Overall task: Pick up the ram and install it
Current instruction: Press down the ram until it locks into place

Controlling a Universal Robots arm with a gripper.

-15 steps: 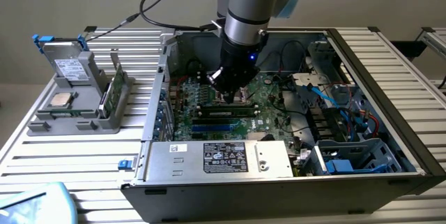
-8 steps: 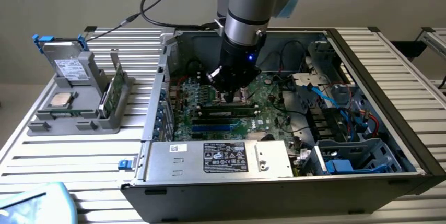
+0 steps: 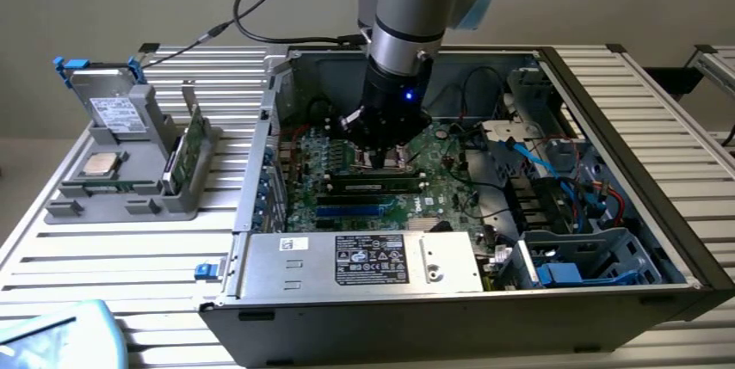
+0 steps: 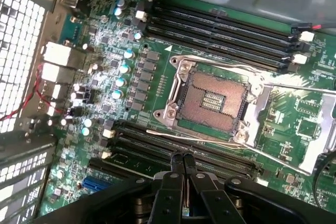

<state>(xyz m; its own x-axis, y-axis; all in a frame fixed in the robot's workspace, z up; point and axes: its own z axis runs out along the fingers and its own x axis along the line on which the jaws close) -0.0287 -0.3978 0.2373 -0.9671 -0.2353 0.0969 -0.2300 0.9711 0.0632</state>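
The ram [image 3: 370, 185], a long narrow stick with dark chips, lies along a memory slot on the motherboard [image 3: 448, 158] inside the open computer case. My gripper [image 3: 385, 159] hangs just behind and above it, reaching down into the case. In the wrist view the gripper [image 4: 184, 162] is shut, its two black fingertips pressed together with nothing visible between them. They hover over the bank of dark memory slots [image 4: 152, 148] beside the open processor socket [image 4: 212, 100]. The fingers hide the part of the slots right under them.
A second bank of slots [image 4: 226, 30] lies beyond the socket. The power supply [image 3: 361, 259] sits at the case front, with cables and drive bays [image 3: 574, 214] on the exterior view's right. A grey holder [image 3: 126, 184] outside holds a silver processor [image 3: 101, 162] and a bracketed green card [image 3: 186, 150].
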